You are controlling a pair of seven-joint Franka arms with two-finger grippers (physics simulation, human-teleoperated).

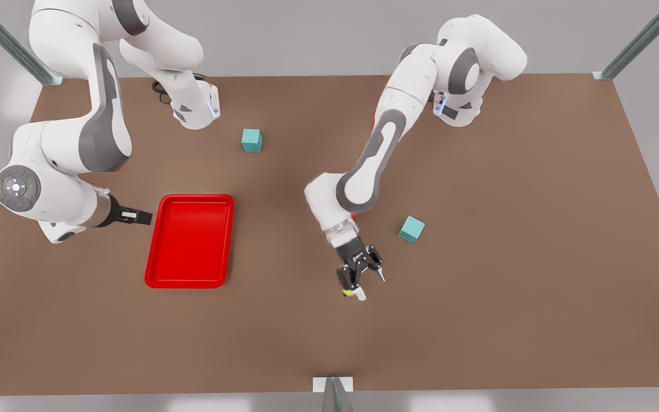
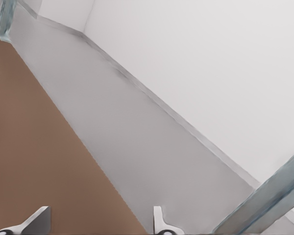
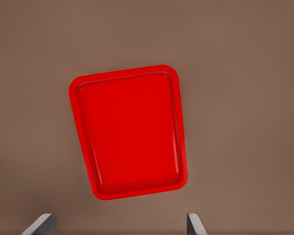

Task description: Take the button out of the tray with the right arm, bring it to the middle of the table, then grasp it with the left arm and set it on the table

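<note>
Front view: the button point(image 1: 347, 293), a speck of yellow cap, sits at the tip of one finger of the left pincer point(image 1: 370, 288), outside the gap between its fingers; whether it rests on the bench point(image 1: 478, 320) cannot be told. That pincer is spread open and grips nothing, and in the left wrist view its fingertips point(image 2: 36, 221) stand well apart over the bench edge. A teal cube point(image 1: 412, 229) lies near this pincer on the side of its arm. The tray point(image 1: 155, 246) lies well apart from it, just beside the right pincer point(image 1: 145, 217), which points at the tray's rim. In the right wrist view the right pincer's fingertips point(image 3: 39, 224) are wide apart and hold nothing, with the tray point(image 3: 130, 132) ahead of them, its glossy floor bare. A second teal cube point(image 1: 251, 140) sits beyond the tray, farther from the right pincer. The bench is matte brown and flat. Slanted metal struts point(image 1: 638, 43) rise at its far corners. Pale grey floor point(image 2: 137, 147) and a white wall point(image 2: 210, 58) surround it.
</note>
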